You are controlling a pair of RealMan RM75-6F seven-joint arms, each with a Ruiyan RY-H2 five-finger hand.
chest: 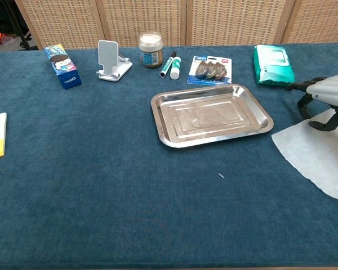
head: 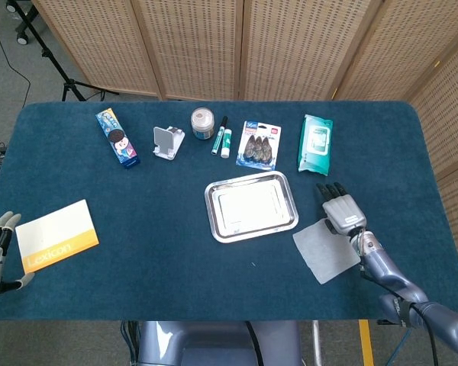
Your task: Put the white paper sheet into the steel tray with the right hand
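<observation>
White paper sheet (chest: 314,156) lies flat on the table, at 4 o'clock from the steel tray (chest: 212,115); the right hand (chest: 325,97) is down at its far corner, fingers curled, holding nothing

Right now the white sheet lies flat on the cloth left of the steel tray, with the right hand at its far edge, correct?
Not left: the white sheet lies to the right of the steel tray, as the head view shows. It is flat on the cloth, the right hand at its far edge.
</observation>
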